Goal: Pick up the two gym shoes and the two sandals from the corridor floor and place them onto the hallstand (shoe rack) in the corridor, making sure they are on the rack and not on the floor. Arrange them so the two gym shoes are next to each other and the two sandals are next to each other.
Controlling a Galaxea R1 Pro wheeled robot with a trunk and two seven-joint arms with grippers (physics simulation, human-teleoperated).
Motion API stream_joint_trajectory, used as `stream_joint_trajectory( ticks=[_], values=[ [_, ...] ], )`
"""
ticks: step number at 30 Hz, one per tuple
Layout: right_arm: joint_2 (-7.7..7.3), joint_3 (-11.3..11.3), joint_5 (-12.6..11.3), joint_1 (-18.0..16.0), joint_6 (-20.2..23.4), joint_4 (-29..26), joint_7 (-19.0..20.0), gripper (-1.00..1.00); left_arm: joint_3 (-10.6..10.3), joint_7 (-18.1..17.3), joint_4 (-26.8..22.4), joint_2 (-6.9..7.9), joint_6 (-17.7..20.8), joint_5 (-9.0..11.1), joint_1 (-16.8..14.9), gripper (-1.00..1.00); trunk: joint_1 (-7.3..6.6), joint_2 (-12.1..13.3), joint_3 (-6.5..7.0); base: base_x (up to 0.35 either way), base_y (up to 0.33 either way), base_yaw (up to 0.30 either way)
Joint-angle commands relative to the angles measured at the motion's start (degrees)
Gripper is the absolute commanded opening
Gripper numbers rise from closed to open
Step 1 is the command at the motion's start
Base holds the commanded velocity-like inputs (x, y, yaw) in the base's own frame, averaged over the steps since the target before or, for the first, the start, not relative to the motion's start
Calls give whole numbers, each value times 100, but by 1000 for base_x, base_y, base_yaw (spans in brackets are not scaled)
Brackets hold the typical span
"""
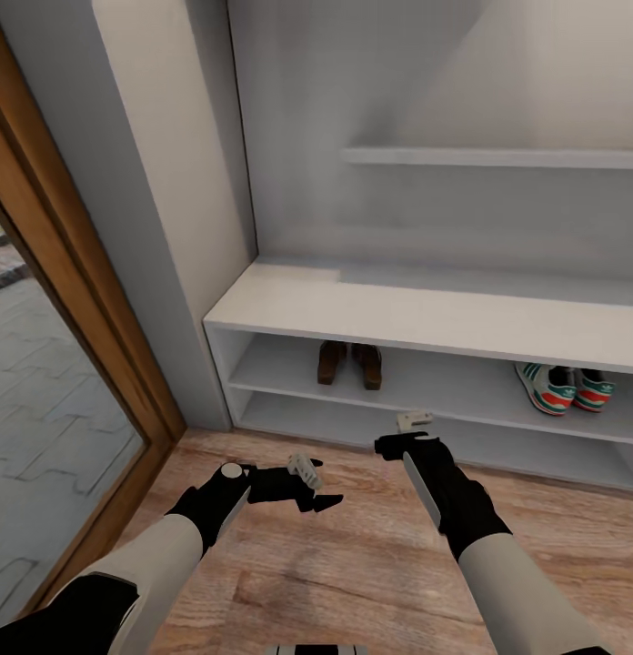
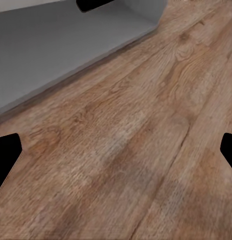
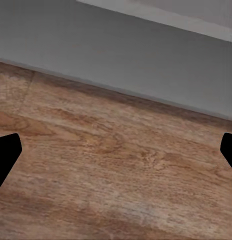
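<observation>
I'm holding both white-sleeved, black-wristed arms low and forward, left gripper (image 1: 315,487) and right gripper (image 1: 415,422) both spread wide, empty.

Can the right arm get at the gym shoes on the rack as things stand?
Probably yes. The gym shoes sit at the open front of the hallstand's upper slot, nothing before them. The right gripper, open and empty, hangs over the floor just left of them; the bench top above limits approach to roughly horizontal.
</observation>
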Motion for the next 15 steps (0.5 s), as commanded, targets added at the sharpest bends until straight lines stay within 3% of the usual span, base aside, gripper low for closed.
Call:
stream_joint_trajectory(
  ticks=[1, 15],
  values=[
    [-2, 13, -35, -1, 25, -6, -40, 100, 10, 0, -3, -1, -55, -61, -2, 100, -3, 0, 18, 0, 0, 0],
    [-9, -5, -48, 29, -8, -14, -40, 100, 23, 8, -11, 32, -55, -70, -7, 100, -40, 19, 328, 0, 0, 0]
  ],
)
